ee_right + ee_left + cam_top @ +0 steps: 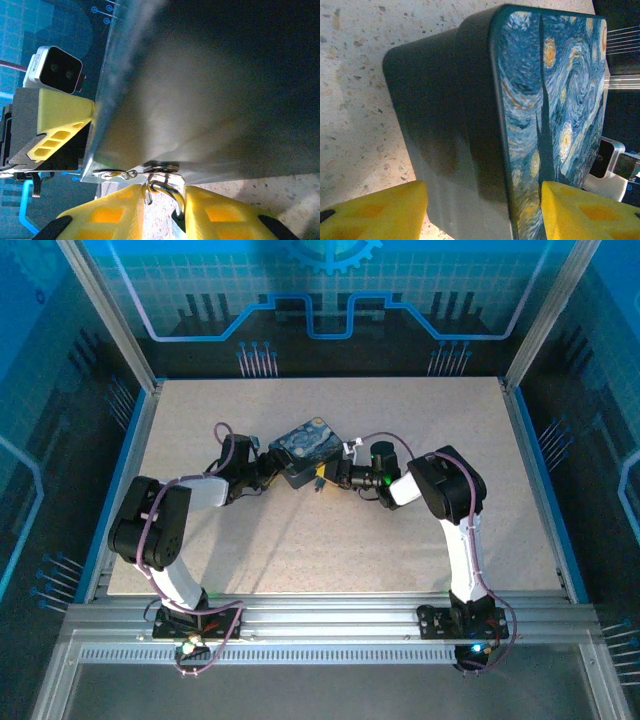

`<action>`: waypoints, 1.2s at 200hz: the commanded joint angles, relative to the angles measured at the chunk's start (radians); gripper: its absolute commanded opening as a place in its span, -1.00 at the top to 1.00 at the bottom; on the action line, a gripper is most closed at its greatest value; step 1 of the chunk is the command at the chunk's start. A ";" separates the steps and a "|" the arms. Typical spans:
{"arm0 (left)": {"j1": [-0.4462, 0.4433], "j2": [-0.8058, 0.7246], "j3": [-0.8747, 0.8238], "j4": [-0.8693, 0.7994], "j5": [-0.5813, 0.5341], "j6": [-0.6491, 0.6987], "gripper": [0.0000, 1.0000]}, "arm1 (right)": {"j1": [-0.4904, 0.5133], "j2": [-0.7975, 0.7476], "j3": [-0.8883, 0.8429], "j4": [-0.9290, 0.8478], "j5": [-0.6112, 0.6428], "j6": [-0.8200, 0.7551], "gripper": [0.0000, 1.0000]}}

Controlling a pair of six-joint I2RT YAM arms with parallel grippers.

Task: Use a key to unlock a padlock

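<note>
The padlock [173, 186] hangs by its pale metal shackle from the hasp at the lower edge of the dark box [210, 90]. Its dark body peeks out lower down between my right fingers. My right gripper [165, 202] has its yellow fingers tight against both sides of the shackle. From above, the padlock [319, 481] is a small dark teal speck by the box's near side, just off the right gripper [332, 478]. My left gripper [485, 212] is shut on the starry-print box [470, 100], one finger on its plain side and one on its painted lid. The key is hidden.
The box [305, 443] sits mid-table between both arms on the speckled tabletop [330, 550]. A small metal latch tab [112, 174] juts from the box edge left of the hasp. The left arm's yellow finger [60, 122] shows beyond it. Frame posts and blue walls ring the table.
</note>
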 commanded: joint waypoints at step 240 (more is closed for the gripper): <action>-0.034 -0.020 -0.048 -0.129 -0.041 0.022 -0.23 | -0.055 -0.040 -0.118 0.170 0.141 0.179 0.98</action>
